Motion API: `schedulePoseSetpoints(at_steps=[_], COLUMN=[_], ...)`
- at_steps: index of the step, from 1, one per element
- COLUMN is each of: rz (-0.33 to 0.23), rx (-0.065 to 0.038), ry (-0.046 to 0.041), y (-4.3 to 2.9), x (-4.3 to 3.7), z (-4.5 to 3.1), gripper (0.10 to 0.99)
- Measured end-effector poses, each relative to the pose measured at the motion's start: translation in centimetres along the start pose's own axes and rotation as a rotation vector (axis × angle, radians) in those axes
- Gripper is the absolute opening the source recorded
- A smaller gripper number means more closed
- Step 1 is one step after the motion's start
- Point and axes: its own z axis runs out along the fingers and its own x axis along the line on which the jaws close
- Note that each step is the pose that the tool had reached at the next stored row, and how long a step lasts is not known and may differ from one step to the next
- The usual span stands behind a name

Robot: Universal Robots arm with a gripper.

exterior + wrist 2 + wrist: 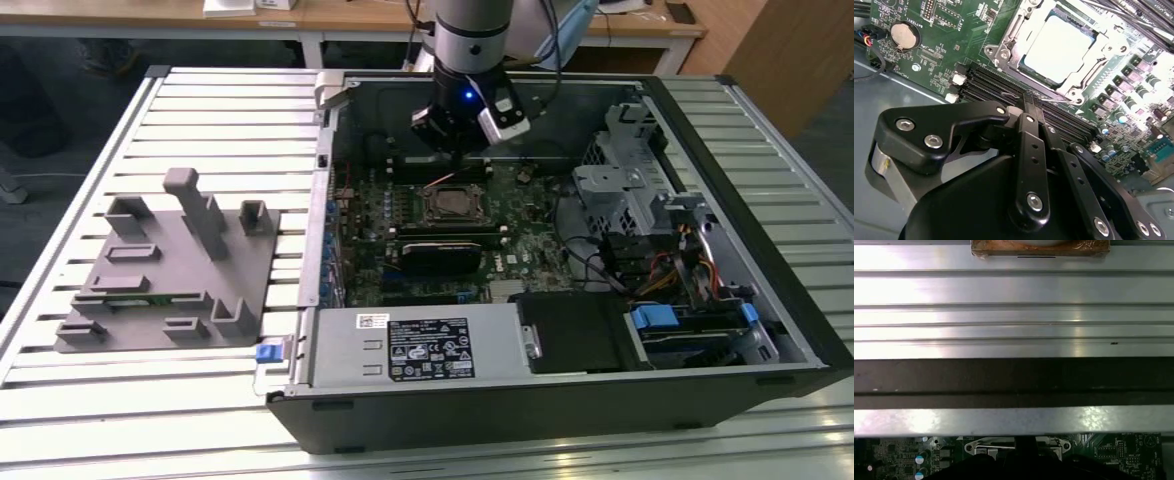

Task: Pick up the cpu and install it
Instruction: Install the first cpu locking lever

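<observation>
The cpu (1064, 47), a pale silvery square, lies flat inside the metal socket frame (1019, 40) on the green motherboard (944, 30). My gripper (1030, 98) hangs above the memory slots just beside that socket, apart from the cpu, with its two black fingers (1029, 130) pressed together and nothing between them. In the exterior view the gripper (455, 142) hovers inside the open computer case (787, 300), a little behind the socket (454, 205). The first wrist view catches the socket frame (1019, 446) past the dark fingertip.
A grey plastic fixture (174, 260) with upright posts stands on the slatted table (214, 110) at the exterior view's left. Inside the case are a drive cage (627, 185), cables (681, 270) and a power supply (420, 345). A coin battery (905, 35) sits on the board.
</observation>
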Motion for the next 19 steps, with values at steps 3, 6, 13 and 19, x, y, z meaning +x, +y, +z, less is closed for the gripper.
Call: schedulePoseSetpoints(at_steps=[3,6,13,19], rz=[0.000,0.000,0.000,0.000], rx=[0.000,0.000,0.000,0.001], ry=[0.0003,0.0003,0.0004,0.0006], y=[0.03,0.05,0.04,0.02], x=[-0.19,-0.37,-0.70,-0.90], z=[0.09,0.19,0.51,0.96], gripper=[0.106,0.106,0.106,0.106])
